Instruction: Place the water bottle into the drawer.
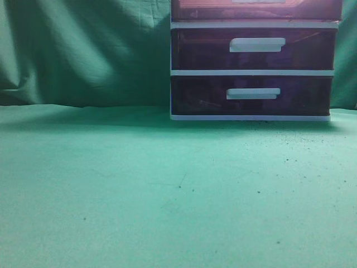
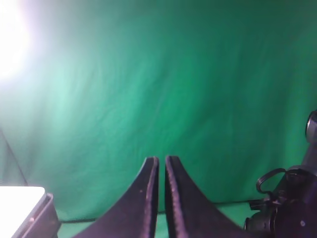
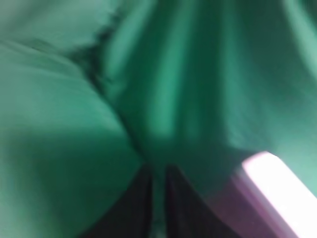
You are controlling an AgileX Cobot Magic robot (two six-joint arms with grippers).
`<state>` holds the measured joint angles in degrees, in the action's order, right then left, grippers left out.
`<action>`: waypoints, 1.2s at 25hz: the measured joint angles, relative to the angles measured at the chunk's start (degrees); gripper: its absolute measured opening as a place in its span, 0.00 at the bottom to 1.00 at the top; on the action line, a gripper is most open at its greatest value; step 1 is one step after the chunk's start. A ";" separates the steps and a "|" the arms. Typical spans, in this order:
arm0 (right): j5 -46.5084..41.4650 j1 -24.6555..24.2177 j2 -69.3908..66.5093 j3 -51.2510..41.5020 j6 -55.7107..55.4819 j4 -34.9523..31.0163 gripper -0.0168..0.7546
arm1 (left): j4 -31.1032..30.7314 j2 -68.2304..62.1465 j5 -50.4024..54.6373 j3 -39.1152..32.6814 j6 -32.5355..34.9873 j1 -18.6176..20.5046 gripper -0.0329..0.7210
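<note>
The white-framed drawer unit (image 1: 254, 72) stands at the back right of the green cloth in the exterior view. Only the lower strip of the reddish-brown drawer (image 1: 206, 10) shows at the frame's top edge; it looks pushed in. No water bottle shows in any view. Neither gripper appears in the exterior view. In the left wrist view my left gripper (image 2: 161, 163) is shut and empty, pointing at the green backdrop. In the blurred right wrist view my right gripper (image 3: 158, 173) has its dark fingers close together with nothing between them.
Two darker purple drawers (image 1: 195, 50) with white handles sit below the reddish-brown one. A white-topped corner (image 2: 22, 198) shows at the left wrist view's bottom left, and dark arm hardware (image 2: 292, 203) at its right. A bright white-and-pink edge (image 3: 277, 183) lies right of the right gripper.
</note>
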<state>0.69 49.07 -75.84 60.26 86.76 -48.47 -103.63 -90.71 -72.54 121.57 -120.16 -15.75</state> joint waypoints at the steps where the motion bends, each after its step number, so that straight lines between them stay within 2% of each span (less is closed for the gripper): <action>1: -3.92 0.75 1.05 0.00 0.00 -1.40 0.02 | 0.00 0.75 -0.04 0.00 0.00 0.00 0.04; 3: -12.88 1.36 3.55 -0.22 -1.16 -4.82 0.02 | 0.00 1.48 -0.13 0.10 0.00 0.00 0.04; 5: -18.29 1.53 5.87 -0.33 -5.73 -7.09 0.02 | 0.00 1.60 -0.27 -0.15 0.00 0.47 0.04; 8: -20.88 1.62 9.99 -0.33 -13.29 -7.33 0.02 | 0.00 2.51 -0.27 -3.90 0.00 1.89 0.04; 11: -22.72 1.62 13.69 -0.33 -17.33 -6.28 0.02 | 0.00 3.24 1.89 -11.86 0.00 3.87 0.04; 15: -24.29 1.62 17.16 -0.33 -19.43 -5.68 0.02 | 0.43 3.23 12.16 -26.63 0.00 6.20 0.04; 19: -24.19 1.62 19.04 -0.33 -20.08 -5.43 0.02 | 4.82 3.03 18.84 -37.95 0.00 7.02 0.04; 25: -25.38 1.62 20.50 -0.33 -20.22 -4.54 0.02 | 6.07 6.70 20.36 -51.82 0.00 7.07 0.04; 30: -26.50 1.62 22.16 -0.33 -20.22 -2.77 0.02 | 5.83 19.24 20.48 -61.40 0.00 7.07 0.04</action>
<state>-25.81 50.69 -53.68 59.93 66.53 -51.25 -97.80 -71.47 -52.06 60.17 -120.16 -8.68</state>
